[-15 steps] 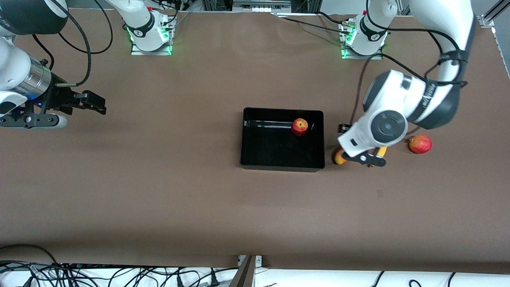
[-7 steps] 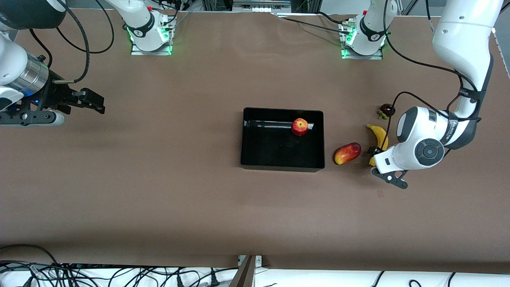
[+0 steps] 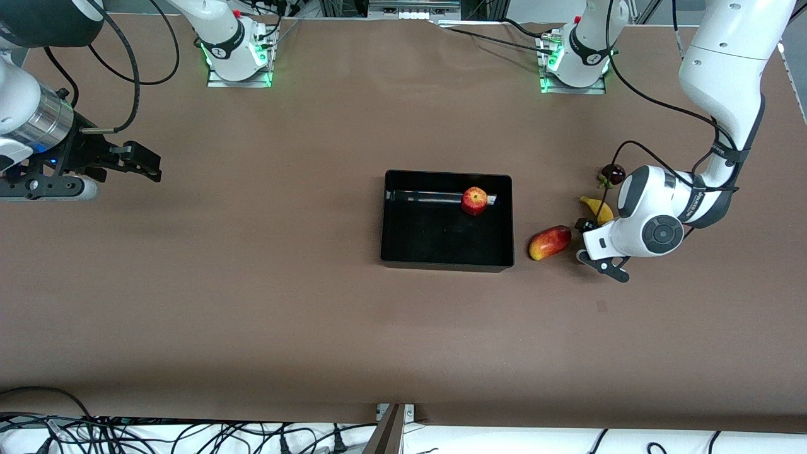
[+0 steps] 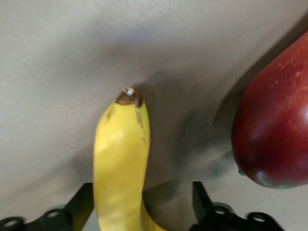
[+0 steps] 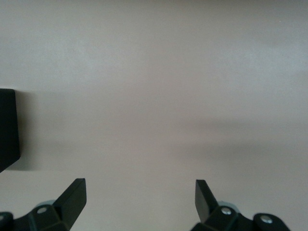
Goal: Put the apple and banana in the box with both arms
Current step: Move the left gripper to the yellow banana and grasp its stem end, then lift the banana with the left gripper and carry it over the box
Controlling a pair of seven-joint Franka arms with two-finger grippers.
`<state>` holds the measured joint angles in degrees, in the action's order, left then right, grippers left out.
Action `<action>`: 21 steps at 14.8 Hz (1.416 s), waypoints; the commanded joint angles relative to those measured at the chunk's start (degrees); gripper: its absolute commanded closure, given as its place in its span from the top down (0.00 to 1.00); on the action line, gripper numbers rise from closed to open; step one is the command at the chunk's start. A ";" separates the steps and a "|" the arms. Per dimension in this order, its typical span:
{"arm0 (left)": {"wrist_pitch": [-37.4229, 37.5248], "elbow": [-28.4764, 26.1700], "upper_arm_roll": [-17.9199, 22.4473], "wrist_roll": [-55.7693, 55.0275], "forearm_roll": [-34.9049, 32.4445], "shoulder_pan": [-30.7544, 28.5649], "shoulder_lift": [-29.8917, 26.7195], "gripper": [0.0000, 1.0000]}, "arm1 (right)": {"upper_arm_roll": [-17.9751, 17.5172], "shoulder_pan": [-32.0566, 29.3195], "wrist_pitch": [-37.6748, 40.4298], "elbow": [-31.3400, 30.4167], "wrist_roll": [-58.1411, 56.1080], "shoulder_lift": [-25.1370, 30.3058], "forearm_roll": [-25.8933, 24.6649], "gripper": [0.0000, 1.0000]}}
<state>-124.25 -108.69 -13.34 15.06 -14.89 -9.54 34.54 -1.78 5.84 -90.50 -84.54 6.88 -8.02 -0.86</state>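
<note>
At the right arm's end of the table, the right gripper (image 3: 148, 169) hangs above the bare brown table (image 3: 252, 284) with its fingers (image 5: 72, 195) spread wide and nothing between them. Mid-table sits the black box (image 3: 445, 260), the apple (image 3: 474, 200) resting inside near the wall farthest from the front camera. Toward the left arm's end, a red-yellow mango (image 3: 550, 242) lies just beside the box, and the left gripper (image 4: 139, 211) is low over the banana (image 4: 120, 163), fingers straddling it on both sides, one finger (image 4: 202, 197) visibly apart from it.

One apple (image 3: 474, 200), one banana (image 3: 597, 209), one mango (image 3: 550, 242), one box (image 3: 444, 255), two arms.
</note>
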 commanded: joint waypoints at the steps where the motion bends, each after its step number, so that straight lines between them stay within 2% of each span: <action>1: 0.40 -1.35 -0.64 1.11 -1.02 -0.75 -1.84 0.13 | -0.16 -0.13 -0.20 -0.10 0.06 0.46 -0.90 1.00; 2: 1.54 -1.00 -0.73 1.37 -1.02 -0.57 -1.84 0.01 | -0.16 -0.13 -0.20 -0.10 0.06 0.46 -0.90 1.00; 6: 6.20 3.12 -0.99 1.81 -1.02 -0.31 -1.93 0.00 | -0.16 -0.13 -0.29 -0.10 0.06 0.46 -0.90 1.00; 9: 16.36 9.43 -2.13 1.90 -1.02 -0.13 -3.16 0.00 | -0.16 -0.13 -0.29 -0.10 0.06 0.46 -0.90 1.00; 11: 22.88 14.01 -4.49 1.81 -0.93 -0.13 -4.39 0.00 | -0.16 -0.13 -0.20 -0.10 0.06 0.46 -0.81 1.00; 14: 29.31 19.73 -10.20 0.06 0.12 1.00 -4.39 0.00 | -0.16 -0.13 -0.20 -0.10 0.06 0.46 -0.81 1.00; 18: 28.45 21.58 -11.98 -13.72 3.36 9.86 -3.52 0.00 | -0.16 -0.13 -0.20 -0.10 0.06 0.46 -0.90 1.00; 21: 23.02 26.32 -11.89 -21.89 8.98 15.41 1.83 0.00 | -0.16 -0.13 -0.29 -0.10 0.06 0.46 -0.90 1.00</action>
<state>-99.32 -87.64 -25.65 -2.55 -9.22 3.41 31.26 -1.76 5.84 -90.61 -84.55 6.88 -8.02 -0.89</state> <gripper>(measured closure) 0.656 0.000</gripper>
